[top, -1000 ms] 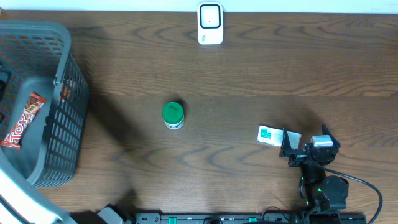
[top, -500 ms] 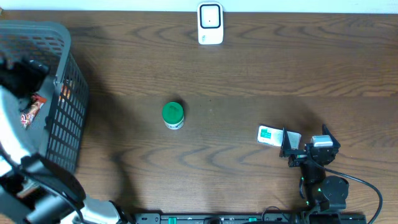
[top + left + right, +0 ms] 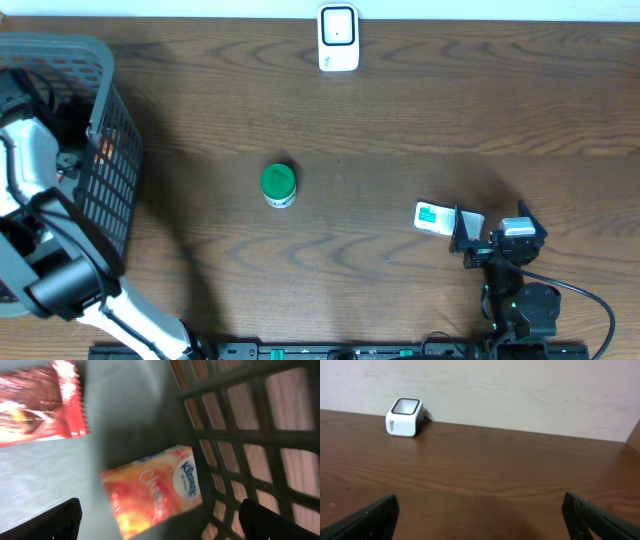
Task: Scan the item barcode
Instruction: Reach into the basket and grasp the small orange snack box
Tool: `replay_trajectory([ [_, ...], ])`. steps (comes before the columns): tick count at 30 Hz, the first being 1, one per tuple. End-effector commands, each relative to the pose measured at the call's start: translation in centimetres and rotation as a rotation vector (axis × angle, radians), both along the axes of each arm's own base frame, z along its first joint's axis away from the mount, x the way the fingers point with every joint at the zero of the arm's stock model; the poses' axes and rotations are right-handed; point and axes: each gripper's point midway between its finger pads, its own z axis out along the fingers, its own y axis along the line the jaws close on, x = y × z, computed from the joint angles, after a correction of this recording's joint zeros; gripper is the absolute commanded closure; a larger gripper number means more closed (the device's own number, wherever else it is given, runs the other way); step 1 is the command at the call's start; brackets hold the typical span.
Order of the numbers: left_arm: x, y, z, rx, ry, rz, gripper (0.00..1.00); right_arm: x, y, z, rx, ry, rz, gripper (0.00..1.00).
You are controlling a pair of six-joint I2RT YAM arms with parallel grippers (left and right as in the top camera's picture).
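Jaws standing wide apart on both arms, gripping nothing.

Left gripper (image 3: 160, 524) is hanging inside the grey basket (image 3: 112, 170) at the table's (image 3: 430, 110) left end, its fingers (image 3: 55, 522) showing either side of an orange Kleenex pack (image 3: 152, 490) lying on the basket floor against the mesh wall; a red candy bar (image 3: 37, 402) is lying near it, apart. Right gripper (image 3: 480, 520) is held well above the table at the near right edge, facing the white scanner (image 3: 338, 38) standing at the far edge. A green-lidded jar (image 3: 278, 184) is sitting mid-table; a white-and-teal packet (image 3: 432, 216) is lying just beside the right gripper.
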Motion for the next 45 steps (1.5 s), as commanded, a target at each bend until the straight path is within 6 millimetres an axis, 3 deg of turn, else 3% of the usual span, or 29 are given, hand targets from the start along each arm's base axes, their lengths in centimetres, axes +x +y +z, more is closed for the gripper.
replay_trajectory([
  [1,0.7,-0.4,-2.1,-0.015,0.028,0.012,0.02,0.0,0.0,-0.1,0.012,0.003,-0.003,0.01],
  [9,1.0,-0.1,-4.6,-0.018,0.058,0.045,0.02,0.0,0.0,-0.1,0.012,0.003,-0.003,0.01],
  [33,-0.6,1.2,-5.5,0.079,0.149,0.033,0.02,0.0,0.0,-0.1,0.012,0.003,-0.003,0.01],
  [42,-2.7,0.1,-9.9,0.019,0.282,0.01,0.02,0.0,0.0,-0.1,0.012,0.003,-0.003,0.01],
  [45,-3.1,-0.1,-10.5,0.007,0.303,0.009,0.02,0.0,0.0,-0.1,0.012,0.003,-0.003,0.01],
])
